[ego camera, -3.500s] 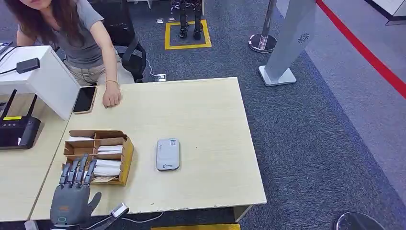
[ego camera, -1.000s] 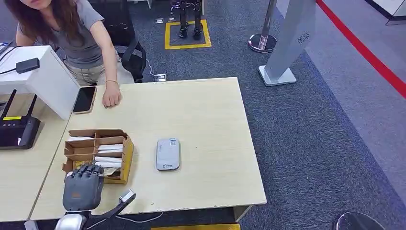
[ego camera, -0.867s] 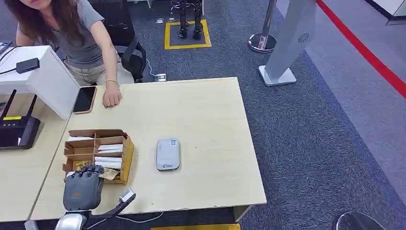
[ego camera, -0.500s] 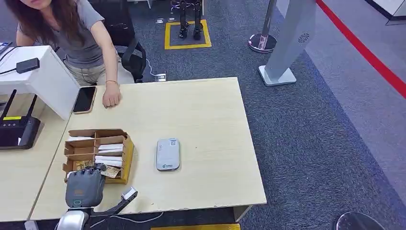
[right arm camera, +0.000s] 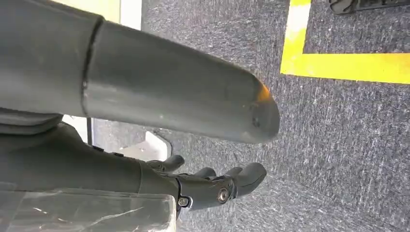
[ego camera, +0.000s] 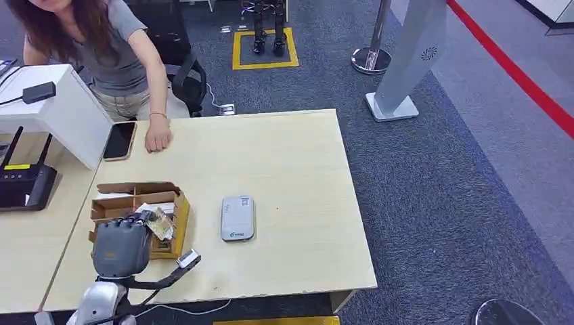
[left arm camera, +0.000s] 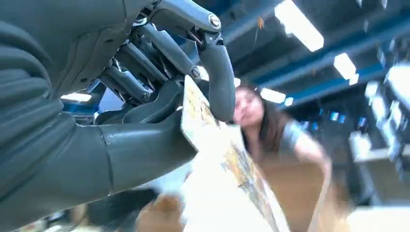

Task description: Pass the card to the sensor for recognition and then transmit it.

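Observation:
My left hand [ego camera: 120,247] is raised over the near end of the cardboard card box [ego camera: 135,193] and pinches a patterned card [ego camera: 161,223]. In the left wrist view the card [left arm camera: 227,169] is clamped between the thick thumb [left arm camera: 145,150] and a dark finger [left arm camera: 217,82]. The grey card sensor [ego camera: 237,218] lies flat on the wooden table [ego camera: 284,162], to the right of the box and apart from the hand. White cards stand in some of the box's compartments. My right hand [right arm camera: 145,176] hangs above the carpet with its fingers apart and nothing in it.
A person [ego camera: 115,54] sits at the far left corner with one hand [ego camera: 158,140] resting on the table beside a phone [ego camera: 120,140]. A white box [ego camera: 61,108] and a black router [ego camera: 24,186] stand on the left desk. A grey stand [ego camera: 406,61] rises beyond the table.
My left hand first lowered its fingers into the box's near compartment and curled them. It has since lifted up and forward with a card pinched in it.

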